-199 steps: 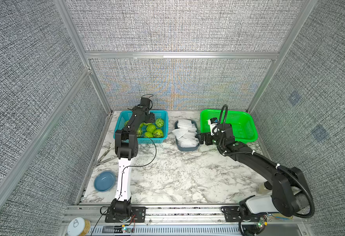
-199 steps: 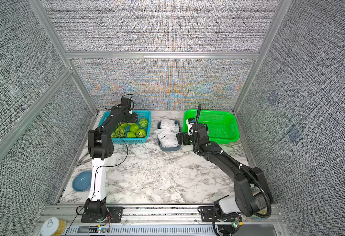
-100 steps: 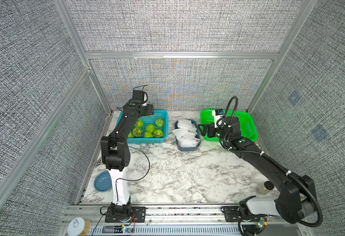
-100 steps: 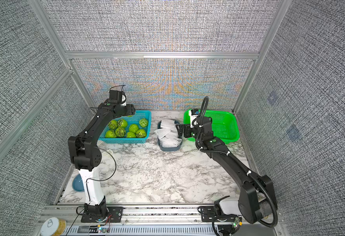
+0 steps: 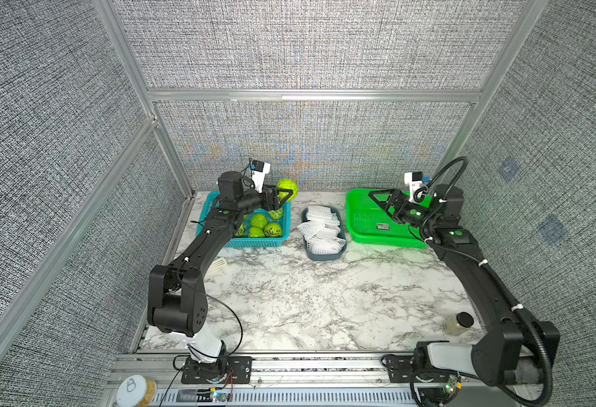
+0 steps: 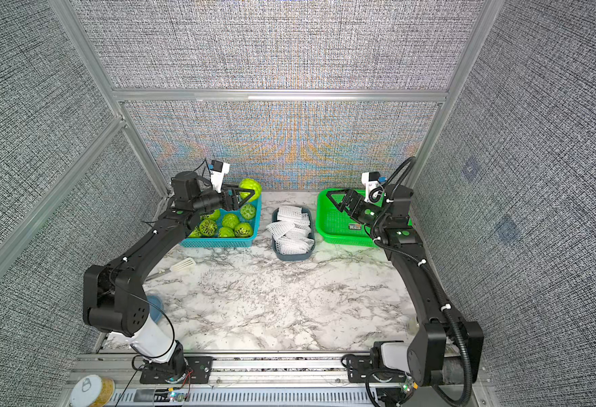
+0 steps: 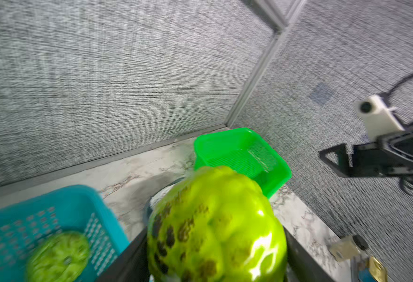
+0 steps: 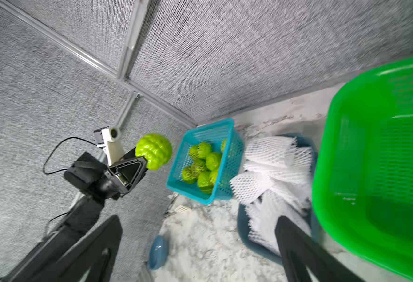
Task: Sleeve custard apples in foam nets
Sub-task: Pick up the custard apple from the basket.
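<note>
Gripping one custard apple (image 5: 287,185), the left hand (image 5: 284,197) holds the fruit in the air above the far corner of the blue basket (image 5: 254,243), on the side nearest the foam nets. The left wrist view shows the bumpy green skin filling the hand's grasp, so the hold looks firm. The other custard apples (image 5: 258,220) lie loose in that basket (some are hidden under the arm, so no count is possible).

The foam nets (image 5: 321,229) are heaped in a grey tray (image 5: 324,256) at the middle of the marble tabletop (image 5: 307,299). The tray sits between the blue basket and a green basket (image 5: 377,239) that is empty. The layout reads as a line: bare fruit on the left arm's side, nets in the centre where both arms can reach, and the empty basket probably waiting for sleeved fruit.

The right hand (image 5: 377,202) is spread wide and holds nothing. It hangs over the green basket, aimed toward the left hand, likely so it can take the fruit from it. No fruit wears a net yet.
</note>
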